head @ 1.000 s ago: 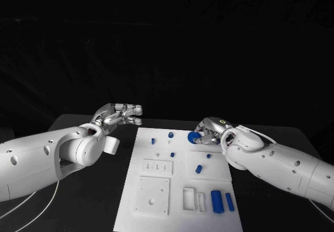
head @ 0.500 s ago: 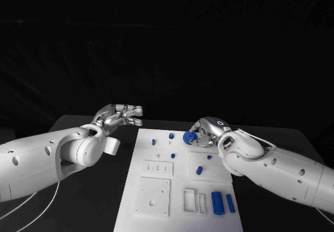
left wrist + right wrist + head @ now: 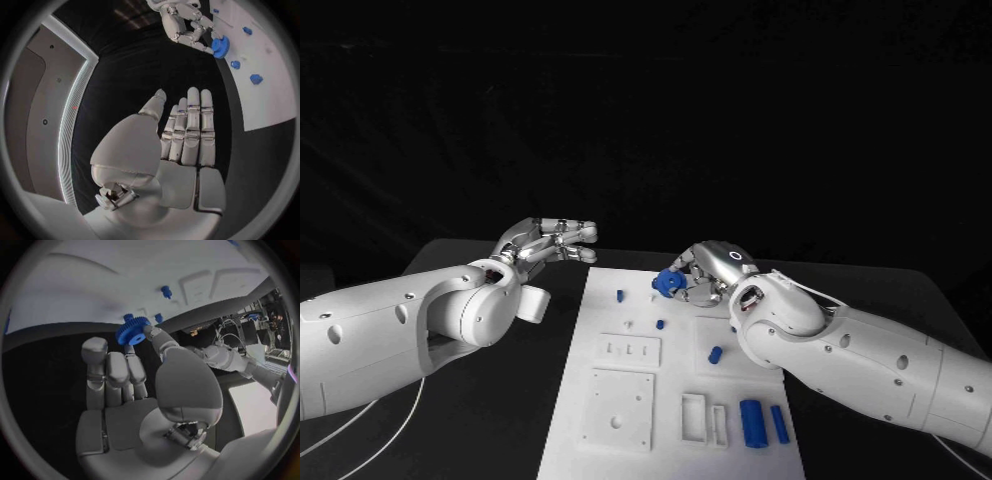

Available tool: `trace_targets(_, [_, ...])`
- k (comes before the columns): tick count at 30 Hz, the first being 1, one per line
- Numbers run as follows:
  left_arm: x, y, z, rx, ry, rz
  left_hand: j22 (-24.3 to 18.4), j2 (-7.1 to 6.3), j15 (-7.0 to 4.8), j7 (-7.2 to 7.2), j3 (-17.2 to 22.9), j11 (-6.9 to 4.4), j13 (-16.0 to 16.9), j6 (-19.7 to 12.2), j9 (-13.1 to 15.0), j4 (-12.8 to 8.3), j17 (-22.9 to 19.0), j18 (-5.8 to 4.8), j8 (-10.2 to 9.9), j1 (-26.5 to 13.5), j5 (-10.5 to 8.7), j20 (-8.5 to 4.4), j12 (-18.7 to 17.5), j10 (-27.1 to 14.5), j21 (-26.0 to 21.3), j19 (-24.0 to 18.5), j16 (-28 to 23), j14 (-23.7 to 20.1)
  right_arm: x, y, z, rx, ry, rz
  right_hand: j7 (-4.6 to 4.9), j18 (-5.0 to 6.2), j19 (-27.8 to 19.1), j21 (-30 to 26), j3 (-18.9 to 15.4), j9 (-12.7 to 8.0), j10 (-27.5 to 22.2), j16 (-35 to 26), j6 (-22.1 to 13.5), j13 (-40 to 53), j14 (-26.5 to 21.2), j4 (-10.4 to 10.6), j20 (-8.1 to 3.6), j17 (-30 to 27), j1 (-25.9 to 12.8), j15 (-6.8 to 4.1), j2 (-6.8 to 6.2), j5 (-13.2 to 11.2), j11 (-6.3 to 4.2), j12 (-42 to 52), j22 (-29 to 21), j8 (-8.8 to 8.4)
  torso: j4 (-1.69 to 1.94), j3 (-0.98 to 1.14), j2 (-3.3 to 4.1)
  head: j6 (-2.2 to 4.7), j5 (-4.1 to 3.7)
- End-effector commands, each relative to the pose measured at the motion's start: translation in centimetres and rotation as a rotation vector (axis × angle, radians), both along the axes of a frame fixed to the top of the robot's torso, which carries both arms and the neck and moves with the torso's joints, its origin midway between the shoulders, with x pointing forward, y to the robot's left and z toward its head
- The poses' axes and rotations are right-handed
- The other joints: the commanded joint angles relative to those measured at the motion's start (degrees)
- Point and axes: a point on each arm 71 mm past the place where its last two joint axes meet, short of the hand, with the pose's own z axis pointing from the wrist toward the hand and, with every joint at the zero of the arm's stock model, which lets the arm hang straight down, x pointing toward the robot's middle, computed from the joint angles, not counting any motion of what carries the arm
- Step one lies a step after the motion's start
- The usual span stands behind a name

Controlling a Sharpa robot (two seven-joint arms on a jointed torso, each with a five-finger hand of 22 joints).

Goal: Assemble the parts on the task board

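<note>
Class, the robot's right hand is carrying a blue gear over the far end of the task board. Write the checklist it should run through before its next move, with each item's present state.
1. Blue gear held in the right hand: ok, pinched between its fingertips.
2. Gear above the task board: ok, near the far edge.
3. Gear lined up with a blue peg: cannot tell.
4. Left hand away from the board: ok, it hovers off the board's far left corner.
5. Left hand free: ok, fingers straight, nothing in it.
</note>
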Motion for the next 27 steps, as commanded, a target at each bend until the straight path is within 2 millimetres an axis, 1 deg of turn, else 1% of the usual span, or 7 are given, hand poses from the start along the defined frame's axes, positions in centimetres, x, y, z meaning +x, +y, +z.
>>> trace_targets(1, [0.0, -0.3, 0.1, -0.006, -0.006, -0.018, -0.05, 0.09, -0.08, 0.12, 0.11, 0.13, 0.06, -0.46, -0.05, 0.36, -0.08, -0.06, 0.10, -0.50, -0.04, 0.12, 0.25, -0.30, 0.11, -0.12, -0.35, -0.36, 0.0, 0.8, 0.0, -0.005, -0.027, 0.010, 0.00, -0.33, 2.52, 0.24, 0.31, 0.06, 0.23, 0.06, 0.31, 2.64, -0.15, -0.05, -0.53, -0.11, 0.04, -0.29, -0.26, -0.38, -0.07, -0.27, 4.89, 0.10, 0.05, 0.00, 0.13, 0.06, 0.17])
trace_targets(2, [0.0, -0.4, 0.1, -0.006, -0.006, -0.019, -0.05, 0.09, -0.08, 0.12, 0.11, 0.13, 0.06, -0.46, -0.05, 0.36, -0.08, -0.06, 0.10, -0.50, -0.04, 0.12, 0.25, -0.30, 0.11, -0.12, -0.35, -0.36, 0.0, 1.1, -0.1, -0.006, -0.026, 0.012, 0.00, -0.34, 2.51, 0.24, 0.36, 0.05, 0.21, 0.03, 0.27, 2.61, -0.15, -0.04, -0.52, -0.15, 0.06, -0.28, -0.27, -0.44, -0.04, -0.33, 4.89, 0.10, 0.04, 0.02, 0.13, 0.03, 0.20])
trace_targets(4, [0.0, -0.5, 0.1, -0.007, -0.006, -0.021, -0.05, 0.09, -0.08, 0.12, 0.11, 0.13, 0.06, -0.46, -0.05, 0.36, -0.08, -0.06, 0.10, -0.50, -0.04, 0.12, 0.25, -0.30, 0.11, -0.12, -0.35, -0.36, 0.1, 1.5, -0.4, -0.009, -0.022, 0.017, 0.03, -0.33, 2.49, 0.15, 0.41, 0.03, 0.21, 0.02, 0.18, 2.60, -0.14, -0.02, -0.51, -0.17, 0.05, -0.27, -0.26, -0.48, -0.02, -0.36, 4.87, 0.10, 0.21, -0.03, 0.16, -0.03, 0.19])
trace_targets(8, [-0.1, -0.5, 0.1, -0.007, -0.006, -0.023, -0.05, 0.09, -0.08, 0.12, 0.11, 0.13, 0.06, -0.46, -0.05, 0.36, -0.08, -0.06, 0.10, -0.50, -0.04, 0.12, 0.25, -0.30, 0.11, -0.12, -0.35, -0.36, 0.2, 2.2, -0.9, -0.017, -0.014, 0.027, 0.03, -0.33, 2.49, 0.15, 0.41, 0.03, 0.21, 0.02, 0.18, 2.60, -0.14, -0.02, -0.51, -0.17, 0.05, -0.27, -0.26, -0.48, -0.02, -0.36, 4.87, 0.10, 0.28, -0.03, 0.19, -0.12, 0.39])
trace_targets(14, [0.0, -0.6, 0.1, -0.007, -0.006, -0.023, -0.05, 0.09, -0.08, 0.12, 0.11, 0.13, 0.06, -0.46, -0.05, 0.36, -0.08, -0.06, 0.10, -0.50, -0.04, 0.12, 0.25, -0.30, 0.11, -0.12, -0.35, -0.36, 0.3, 3.1, -1.7, -0.032, 0.004, 0.040, 0.08, -0.31, 2.48, 0.00, 0.54, -0.01, 0.13, -0.20, 0.02, 2.51, -0.19, 0.09, -0.51, -0.41, -0.03, -0.26, -0.30, -0.45, 0.00, -0.55, 4.83, 0.10, 0.60, -0.25, 0.35, -0.08, 0.08])
trace_targets(19, [0.0, -0.7, 0.1, -0.008, -0.006, -0.025, -0.05, 0.09, -0.08, 0.12, 0.11, 0.13, 0.06, -0.46, -0.05, 0.36, -0.08, -0.06, 0.10, -0.50, -0.04, 0.12, 0.25, -0.30, 0.11, -0.12, -0.35, -0.36, 0.4, 3.4, -2.3, -0.044, 0.019, 0.042, 0.10, -0.31, 2.46, -0.07, 0.53, -0.03, 0.11, -0.25, -0.06, 2.50, -0.19, 0.13, -0.49, -0.46, -0.07, -0.26, -0.32, -0.46, 0.02, -0.57, 4.81, 0.10, 0.59, -0.18, 0.28, -0.22, 0.28])
trace_targets(27, [0.0, -0.7, 0.1, -0.008, -0.006, -0.025, -0.05, 0.09, -0.08, 0.12, 0.11, 0.13, 0.06, -0.46, -0.05, 0.36, -0.08, -0.06, 0.10, -0.50, -0.04, 0.12, 0.25, -0.30, 0.11, -0.12, -0.35, -0.36, 0.6, 3.5, -2.9, -0.059, 0.037, 0.036, 0.13, -0.28, 2.43, -0.44, 0.38, -0.05, -0.02, -0.44, -0.26, 2.37, -0.22, 0.32, -0.47, -0.65, -0.16, -0.24, -0.33, -0.52, 0.05, -0.81, 4.73, 0.10, 0.39, -0.13, 0.25, -0.32, 0.50])
